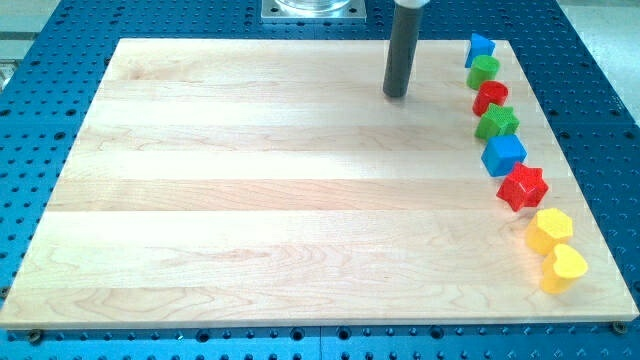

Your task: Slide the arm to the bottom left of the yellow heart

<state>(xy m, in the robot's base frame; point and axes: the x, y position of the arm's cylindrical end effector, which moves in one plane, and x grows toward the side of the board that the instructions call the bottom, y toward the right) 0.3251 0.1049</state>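
The yellow heart (563, 267) lies near the board's bottom right corner, just below a yellow hexagon-like block (549, 229). My tip (396, 95) stands near the view's top, right of centre, far up and to the left of the heart. It touches no block. The nearest blocks to it are those at the top of the right-hand column.
A column of blocks runs down the right edge of the wooden board (250, 200): a blue block (480, 47), a green block (484, 70), a red block (490, 97), a green star (496, 123), a blue cube (503, 154), a red star (522, 186).
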